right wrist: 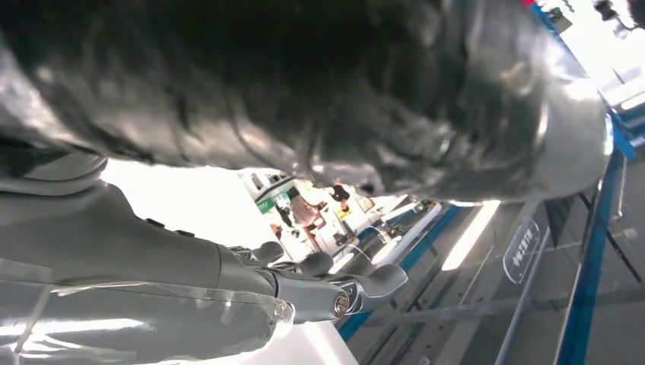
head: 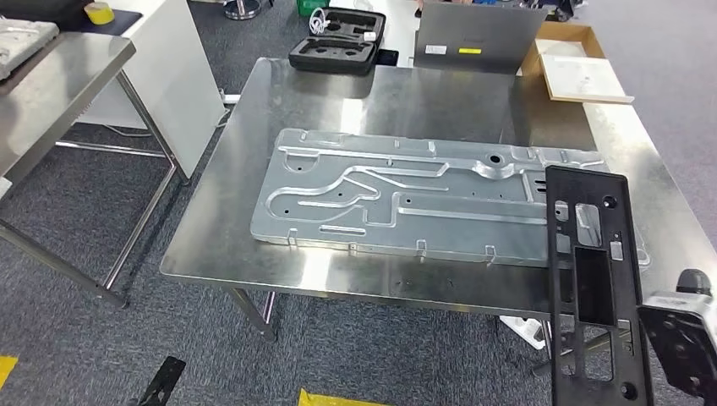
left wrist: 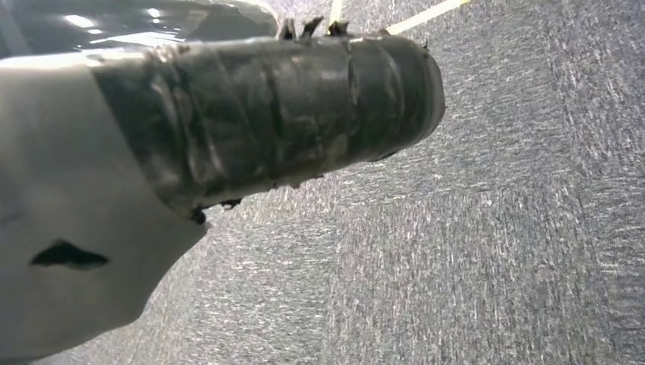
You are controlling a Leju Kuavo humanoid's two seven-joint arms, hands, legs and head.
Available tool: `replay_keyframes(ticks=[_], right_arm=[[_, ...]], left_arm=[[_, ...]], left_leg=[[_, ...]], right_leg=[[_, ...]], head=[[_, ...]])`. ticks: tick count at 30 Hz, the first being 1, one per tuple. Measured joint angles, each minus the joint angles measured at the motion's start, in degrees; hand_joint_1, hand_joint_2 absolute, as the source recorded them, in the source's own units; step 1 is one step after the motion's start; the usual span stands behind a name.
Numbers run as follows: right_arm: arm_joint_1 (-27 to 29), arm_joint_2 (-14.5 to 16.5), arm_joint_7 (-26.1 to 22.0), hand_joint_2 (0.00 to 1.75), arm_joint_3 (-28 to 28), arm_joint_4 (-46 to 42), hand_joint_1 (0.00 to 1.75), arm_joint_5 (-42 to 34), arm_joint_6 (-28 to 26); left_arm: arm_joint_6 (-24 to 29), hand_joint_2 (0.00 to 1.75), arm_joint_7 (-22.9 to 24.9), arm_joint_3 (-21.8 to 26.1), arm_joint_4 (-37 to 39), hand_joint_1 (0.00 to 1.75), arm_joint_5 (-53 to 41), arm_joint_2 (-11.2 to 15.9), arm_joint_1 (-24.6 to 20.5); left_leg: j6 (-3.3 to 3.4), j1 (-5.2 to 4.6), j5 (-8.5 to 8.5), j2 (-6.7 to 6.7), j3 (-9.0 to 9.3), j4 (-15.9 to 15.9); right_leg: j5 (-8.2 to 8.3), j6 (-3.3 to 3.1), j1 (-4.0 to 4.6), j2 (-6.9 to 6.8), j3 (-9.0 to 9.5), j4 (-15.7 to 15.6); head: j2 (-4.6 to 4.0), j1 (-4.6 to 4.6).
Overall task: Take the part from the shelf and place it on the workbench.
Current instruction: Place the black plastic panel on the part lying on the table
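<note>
Head view: right robot hand (head: 681, 334) is empty beside black slotted part (head: 592, 279) lying across tabletop's (head: 380, 101) near-right edge; left robot hand (left wrist: 251, 114) grip unclear.

- My right hand (head: 681, 334) sits low at my right side, empty, beside a long black part (head: 592, 288) that lies across the table's edge.
- My left hand (left wrist: 251, 114) hangs down toward the floor; I cannot tell how its fingers lie.
</note>
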Motion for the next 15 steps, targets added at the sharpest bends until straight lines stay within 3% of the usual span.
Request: replay_keyframes(ticks=[3,4,5,6,7,8,10,11,13,15], right_arm=[[0.10,0.23,0.00,0.00,0.00,-0.31,0.00,-1.91,-1.11],[0.13,0.37,-0.01,0.00,0.00,-0.40,0.00,-3.36,-1.87],[0.17,0.49,-0.03,0.00,0.00,-0.57,0.00,-5.36,-3.01],[0.20,0.56,-0.07,0.00,0.00,-0.81,0.00,-7.45,-4.32],[0.22,0.61,-0.10,0.00,-0.01,-1.18,0.00,-9.34,-5.58],[0.23,0.61,-0.15,0.00,-0.05,-1.67,0.00,-10.85,-6.65],[0.41,0.59,-0.25,0.00,-0.45,-3.06,0.00,-12.84,-8.35],[0.68,0.58,-0.31,0.00,-0.90,-3.98,0.00,-13.53,-9.20],[1.49,0.62,-0.40,0.00,-2.17,-6.07,0.00,-14.23,-10.79],[2.40,0.78,-0.51,0.00,-3.58,-8.32,0.00,-13.99,-11.83]], left_arm=[[0.05,0.00,0.00,0.14,0.00,0.00,0.14,0.00,-0.03],[0.06,0.00,0.00,0.21,0.00,0.00,0.20,0.00,-0.02],[0.07,0.00,0.00,0.28,0.00,0.00,0.27,0.01,0.00],[0.08,0.00,0.00,0.38,0.00,0.00,0.40,0.01,0.01],[0.09,0.00,0.01,0.50,0.00,0.00,0.52,0.01,0.01],[0.09,0.00,0.03,0.65,0.00,0.00,0.66,0.01,0.01],[0.12,0.00,0.11,0.88,0.00,0.00,0.93,0.01,-0.01],[0.15,0.00,0.15,0.93,0.00,0.00,1.08,0.01,0.00],[0.21,0.00,0.18,1.03,0.00,0.00,1.35,0.02,0.09],[0.23,0.00,0.21,1.15,0.00,0.00,1.55,0.03,0.24]], left_leg=[[1.03,-0.01,1.34,0.30,-1.32,-0.10],[1.17,-0.10,1.74,0.36,-1.90,-0.04],[1.18,-0.18,2.12,0.41,-2.48,0.05],[1.16,-0.24,2.46,0.43,-3.04,0.18],[1.09,-0.30,2.74,0.43,-3.52,0.33],[1.00,-0.34,2.96,0.42,-3.91,0.52],[0.59,-0.46,3.39,0.38,-4.50,0.86],[0.30,-0.47,3.64,0.36,-4.66,0.95],[-0.42,-0.43,4.27,0.30,-4.87,0.87],[-1.10,-0.32,3.30,0.21,-5.49,1.69]], right_leg=[[-6.99,0.70,-0.28,0.02,-2.83,8.49],[-8.69,0.85,-0.34,0.02,-3.64,11.75],[-9.22,0.94,-0.38,0.02,-3.76,13.71],[-8.59,0.92,-0.38,0.02,-2.87,13.62],[-7.21,0.79,-0.37,0.02,-0.94,11.39],[-5.77,0.57,-0.32,0.03,1.77,7.61],[-4.48,0.04,0.04,0.05,6.31,0.40],[-4.40,-0.20,0.27,0.05,7.31,-1.53],[-4.01,-0.77,0.49,0.03,7.12,-2.38],[-3.15,-1.57,0.27,-0.09,6.66,-2.92]], head=[[0.00,0.20],[0.00,0.21],[0.00,0.20],[0.00,0.20],[0.00,0.20],[0.00,0.20],[0.00,0.15],[0.00,0.18],[0.00,0.18],[0.00,0.15]])
